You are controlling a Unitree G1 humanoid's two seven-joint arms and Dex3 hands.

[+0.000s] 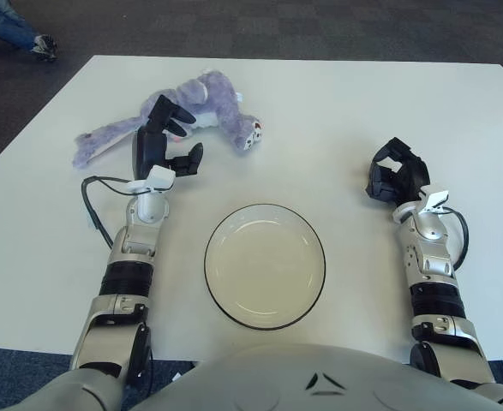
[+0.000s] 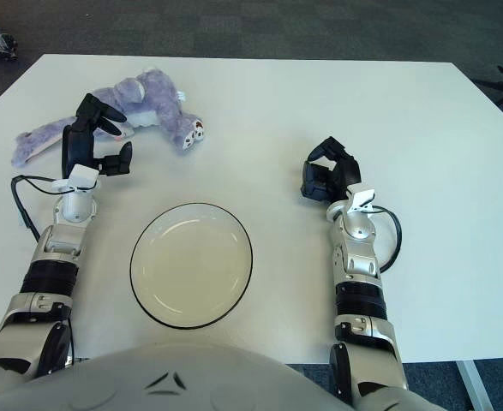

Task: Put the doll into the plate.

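My left hand [image 1: 167, 141] is up by the doll [image 1: 201, 104], fingers slightly spread and holding nothing; its upper fingertips show right against the purple body, though I cannot tell whether they touch it. The doll lies sprawled at the far left of the white table [image 1: 337, 103], its feet pointing toward the middle and its long tail trailing off to the left, well apart from the plate [image 1: 265, 265], which sits empty just in front of me, between my two arms. My right hand [image 1: 395, 177] shows to the right of the plate, with its fingers curled in on themselves around nothing. The grasp is not yet made, and I judge that to be the risky part. The doll is soft and floppy, so if I close on a thin limb or the fur alone it may slip out or dangle and swing during the carry. A long tail hanging down could drag across the table or catch the plate's rim and push the plate away. If I let go too near the edge, the limp body could drape over the rim instead of settling inside.
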